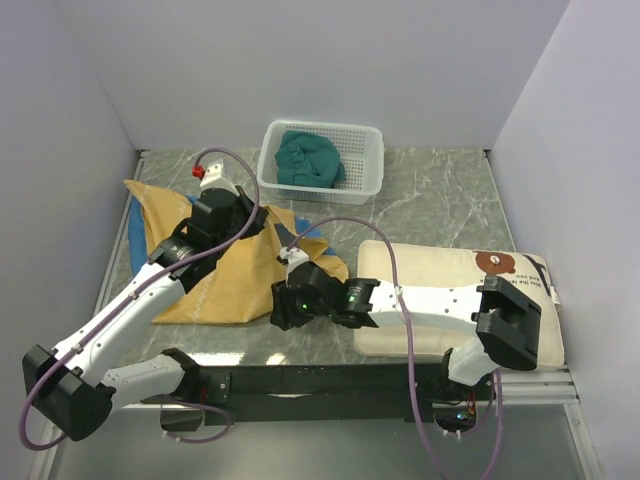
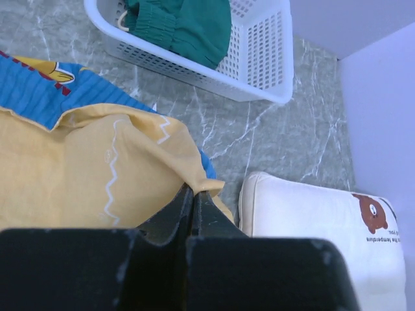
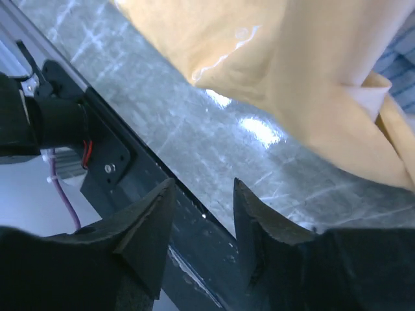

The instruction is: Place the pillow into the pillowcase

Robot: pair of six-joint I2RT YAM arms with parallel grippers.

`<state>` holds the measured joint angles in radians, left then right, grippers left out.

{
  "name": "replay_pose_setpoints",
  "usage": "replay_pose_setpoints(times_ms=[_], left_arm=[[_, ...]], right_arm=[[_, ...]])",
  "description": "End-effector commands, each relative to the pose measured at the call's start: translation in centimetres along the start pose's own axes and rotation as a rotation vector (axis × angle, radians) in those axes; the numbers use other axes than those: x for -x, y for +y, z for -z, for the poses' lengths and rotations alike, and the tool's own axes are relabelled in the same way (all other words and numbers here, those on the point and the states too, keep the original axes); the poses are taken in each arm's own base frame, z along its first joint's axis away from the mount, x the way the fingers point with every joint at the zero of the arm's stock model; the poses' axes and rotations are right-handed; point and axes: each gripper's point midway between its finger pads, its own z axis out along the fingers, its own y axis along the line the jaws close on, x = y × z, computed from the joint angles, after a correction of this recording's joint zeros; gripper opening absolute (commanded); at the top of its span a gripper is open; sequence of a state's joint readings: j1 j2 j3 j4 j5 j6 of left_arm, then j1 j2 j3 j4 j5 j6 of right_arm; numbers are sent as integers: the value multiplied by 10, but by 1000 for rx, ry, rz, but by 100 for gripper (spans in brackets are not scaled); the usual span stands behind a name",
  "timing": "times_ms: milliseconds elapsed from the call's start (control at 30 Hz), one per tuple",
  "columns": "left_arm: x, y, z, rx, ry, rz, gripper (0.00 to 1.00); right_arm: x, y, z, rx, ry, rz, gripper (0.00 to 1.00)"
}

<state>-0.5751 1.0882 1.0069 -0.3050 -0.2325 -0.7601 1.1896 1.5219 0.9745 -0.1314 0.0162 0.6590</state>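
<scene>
Pinching a fold of the floppy mustard-yellow fabric pillowcase [image 1: 225,275], crumpled at 9 o'clock on the grey marbled table [image 1: 430,200], with left gripper [image 2: 193,192] pressed together. Holding right gripper [image 3: 204,188] spread, empty, by that cloth's 5 o'clock edge. Seen flat at 3 o'clock: soft cream-white rectangular pillow [image 1: 430,268].

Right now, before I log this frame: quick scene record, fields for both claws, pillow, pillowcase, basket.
left claw: shut on the pillowcase edge
right claw: open, empty, over the table near its front edge
pillow: flat on the right, outside the pillowcase, right arm across it
pillowcase: crumpled left of the pillow, yellow side up, blue at edges
basket: at the back, holds teal cloth
</scene>
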Motion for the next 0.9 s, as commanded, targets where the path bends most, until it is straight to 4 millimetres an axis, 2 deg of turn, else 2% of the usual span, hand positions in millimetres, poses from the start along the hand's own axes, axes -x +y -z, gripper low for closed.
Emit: replay_pose_setpoints(times_ms=[0, 33, 67, 133, 167, 233, 267, 333, 400, 467, 500, 533, 567, 633, 767, 867], left_arm=[[-1, -6, 8, -44, 24, -22, 1], [-7, -3, 7, -44, 38, -12, 1], [-21, 5, 4, -39, 64, -10, 1], [-33, 12, 5, -40, 81, 8, 1], [-46, 22, 4, -24, 105, 10, 1], [-51, 28, 9, -22, 102, 29, 1], [-61, 37, 10, -5, 120, 27, 1], [-65, 42, 14, -7, 115, 37, 1], [-74, 50, 15, 8, 133, 36, 1], [-80, 55, 15, 18, 143, 35, 1], [-83, 56, 14, 15, 151, 33, 1], [-82, 55, 13, 11, 149, 35, 1], [-81, 53, 13, 6, 148, 35, 1], [-81, 50, 8, 3, 157, 29, 1], [-66, 32, -13, 10, 157, 7, 1], [-60, 18, -28, 1, 176, -11, 1]], right_arm=[[29, -2, 9, -59, -87, -5, 53], [32, -10, 11, -101, -105, 1, 60], [35, -16, 13, -117, -112, 4, 64], [42, -20, 19, -123, -133, 4, 71], [44, -23, 21, -133, -136, 3, 73], [54, -29, 30, -155, -167, 7, 75], [58, -33, 36, -168, -187, 7, 76], [66, -46, 50, -180, -224, -19, 78], [73, -67, 64, -232, -258, -54, 78], [75, -106, 79, -353, -273, -95, 81], [79, -126, 93, -439, -316, -107, 84], [80, -146, 103, -514, -335, -120, 94], [73, -160, 111, -578, -323, -118, 97], [65, -186, 124, -671, -327, -137, 100], [45, -218, 115, -745, -267, -173, 100], [38, -231, 101, -780, -206, -170, 100]])
